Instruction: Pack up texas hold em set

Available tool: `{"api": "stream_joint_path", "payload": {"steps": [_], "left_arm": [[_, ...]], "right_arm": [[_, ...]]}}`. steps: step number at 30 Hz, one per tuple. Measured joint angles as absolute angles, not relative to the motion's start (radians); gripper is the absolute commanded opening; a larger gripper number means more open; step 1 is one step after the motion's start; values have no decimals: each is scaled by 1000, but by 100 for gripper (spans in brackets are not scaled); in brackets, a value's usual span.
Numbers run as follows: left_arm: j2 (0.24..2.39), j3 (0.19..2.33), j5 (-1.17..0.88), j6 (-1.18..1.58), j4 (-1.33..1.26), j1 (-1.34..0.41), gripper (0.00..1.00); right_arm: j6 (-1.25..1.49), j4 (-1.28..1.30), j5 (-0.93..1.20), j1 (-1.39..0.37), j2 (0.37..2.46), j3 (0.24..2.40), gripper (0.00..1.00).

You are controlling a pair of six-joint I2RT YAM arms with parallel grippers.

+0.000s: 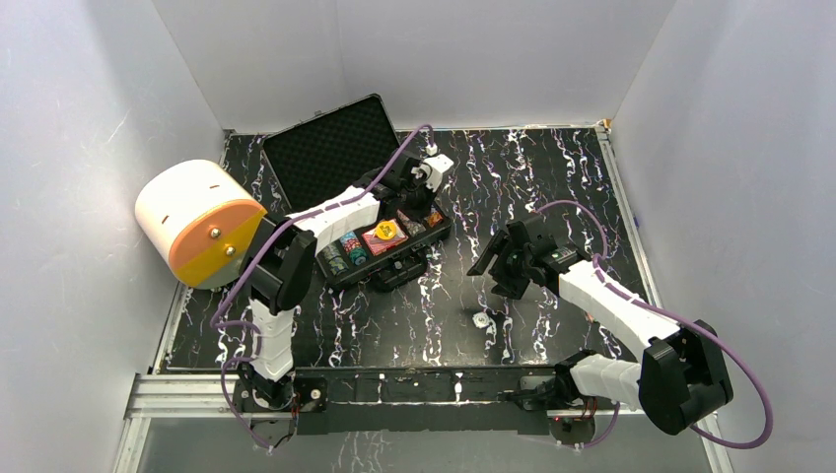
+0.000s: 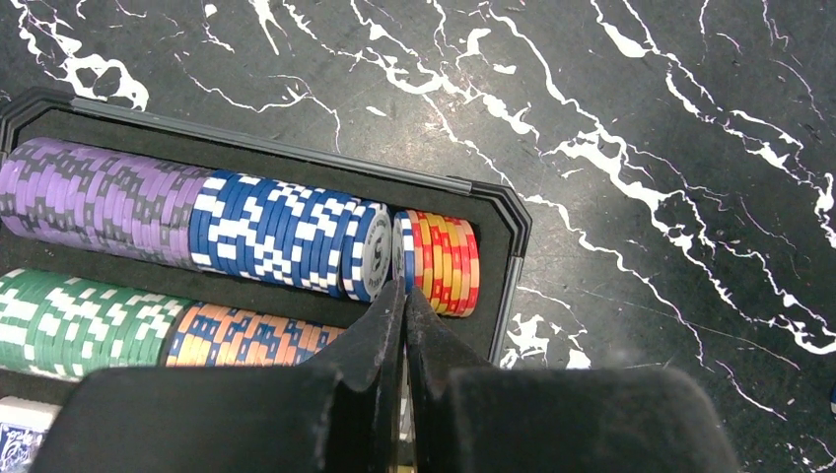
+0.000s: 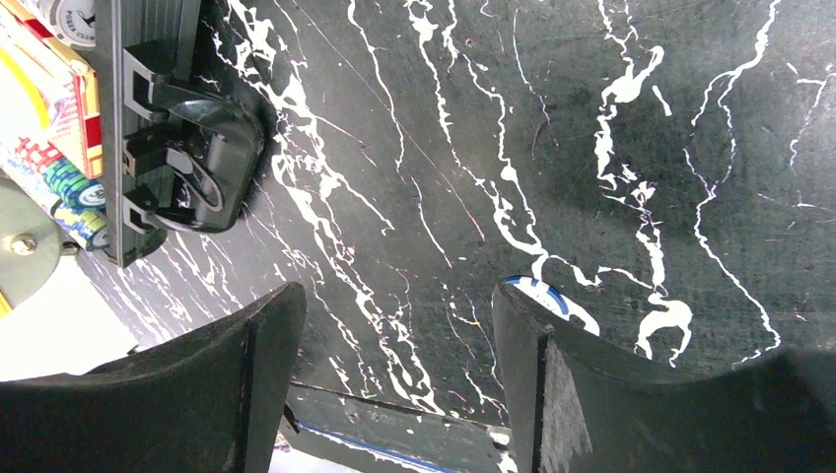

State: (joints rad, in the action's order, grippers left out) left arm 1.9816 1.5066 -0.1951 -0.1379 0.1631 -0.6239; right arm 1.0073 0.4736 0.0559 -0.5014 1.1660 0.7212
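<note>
White-and-orange cylinder (image 1: 197,222), seemingly sideways, on marbled table (image 1: 552,177)

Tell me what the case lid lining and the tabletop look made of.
Case lid lining: apparently black foam, matte, with a dimpled texture. Tabletop: black with white marble-like veins, slight sheen; real stone or a printed sheet, cannot tell.

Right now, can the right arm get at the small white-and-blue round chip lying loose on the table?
Probably yes. The right end effector is open close to the small white-and-blue round chip, which lies alone on the black marbled table; nothing stands between them.
</note>
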Motion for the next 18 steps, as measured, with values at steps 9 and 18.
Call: {"api": "stream_joint_path", "payload": {"steps": [9, 18], "left_arm": [[2008, 1516, -198, -135, 157, -624, 0], [2008, 1529, -192, -127, 166, -624, 16]], "right_arm": [[952, 536, 35, -501, 1178, 721, 76], [893, 609, -36, -538, 1217, 724, 80]]}}
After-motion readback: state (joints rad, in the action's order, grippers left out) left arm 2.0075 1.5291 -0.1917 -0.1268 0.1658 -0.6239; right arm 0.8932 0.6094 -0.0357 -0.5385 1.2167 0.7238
